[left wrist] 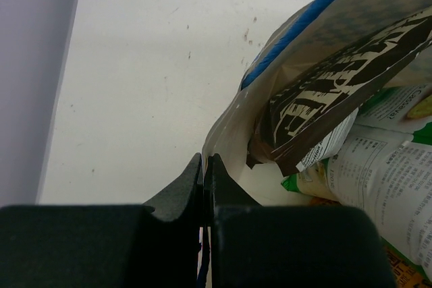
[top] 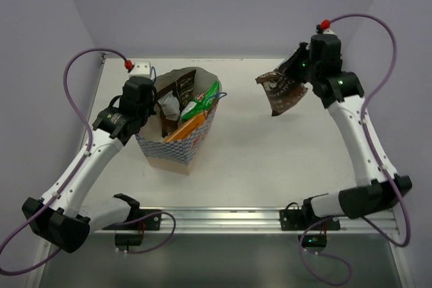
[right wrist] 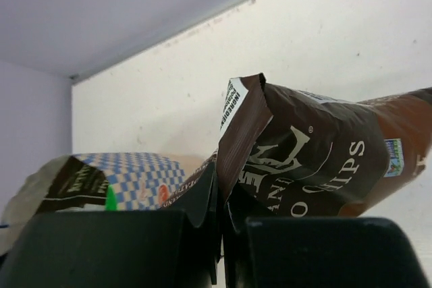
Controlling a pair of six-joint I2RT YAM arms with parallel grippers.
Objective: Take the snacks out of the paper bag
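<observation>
With left gripper point(left wrist: 203, 170) clamping the paper bag point(top: 177, 154) rim, lower the brown packet point(right wrist: 317, 160) pinched by right gripper point(right wrist: 221, 197) onto the table point(top: 270, 160).

Counts: dark brown packet point(top: 283, 91) point(top: 183, 89), two; green-and-white packet point(top: 202, 102), one; orange packet point(top: 191, 126), one; paper bag point(top: 172, 154), one.

Paper bag point(top: 172, 148): upright, mouth open, 9 o'clock of table centre. Poking out of it: brown packet point(top: 181, 90) at the bag's 12, green-and-white packet point(top: 204, 102) at 2, orange packet point(top: 192, 126) at 4. Second brown packet point(top: 283, 92): outside the bag, crumpled, 2 o'clock of centre.
</observation>
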